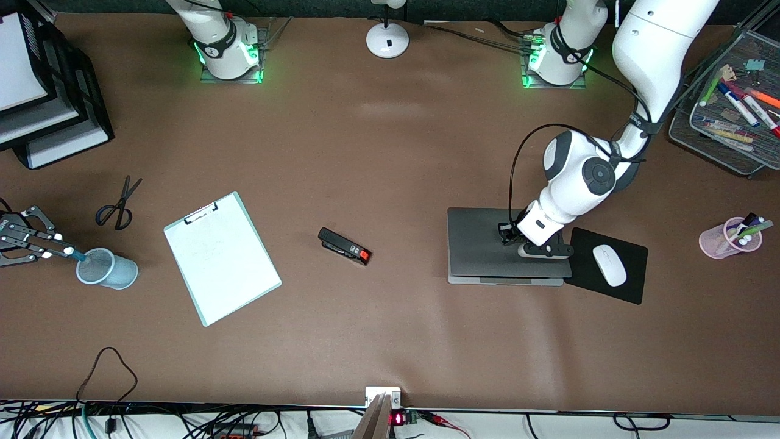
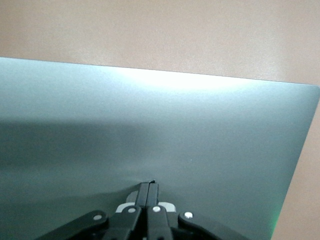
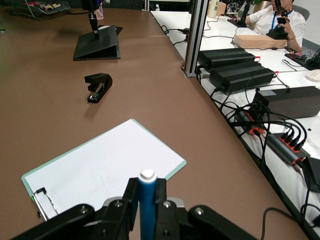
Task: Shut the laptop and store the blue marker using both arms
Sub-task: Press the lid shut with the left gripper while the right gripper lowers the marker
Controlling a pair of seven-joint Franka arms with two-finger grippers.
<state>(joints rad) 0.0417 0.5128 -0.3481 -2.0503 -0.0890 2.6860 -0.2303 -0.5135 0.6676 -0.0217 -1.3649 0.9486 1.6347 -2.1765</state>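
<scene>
Pressing on the laptop (image 1: pixel 487 253) lid, the left gripper (image 1: pixel 507 235) has its fingers (image 2: pixel 149 192) pinched together with nothing between them, tips touching the grey lid. In the front view the lid looks nearly flat, but the right wrist view shows the laptop (image 3: pixel 97 46) with a wedge-shaped gap between lid and base, so closing is judged almost done, not finished. The laptop lies toward the left arm's end of the table, just beside the black pad (image 1: pixel 606 265) that carries a white mouse (image 1: pixel 610 264). Storage is likewise partway: the right gripper (image 1: pixel 58 249) is clamped on the blue marker (image 3: pixel 146 202), held over the rim of the cup (image 1: pixel 108 269) at the right arm's end of the table, the marker's tip (image 1: pixel 78 256) at the cup's mouth. Marker not yet released into the cup, as far as the pictures show. Remaining, by my judgement: push the lid fully down; let the marker drop in. Clipboard (image 1: pixel 222 257) and stapler lie between the two work spots, the scissors near the cup.
</scene>
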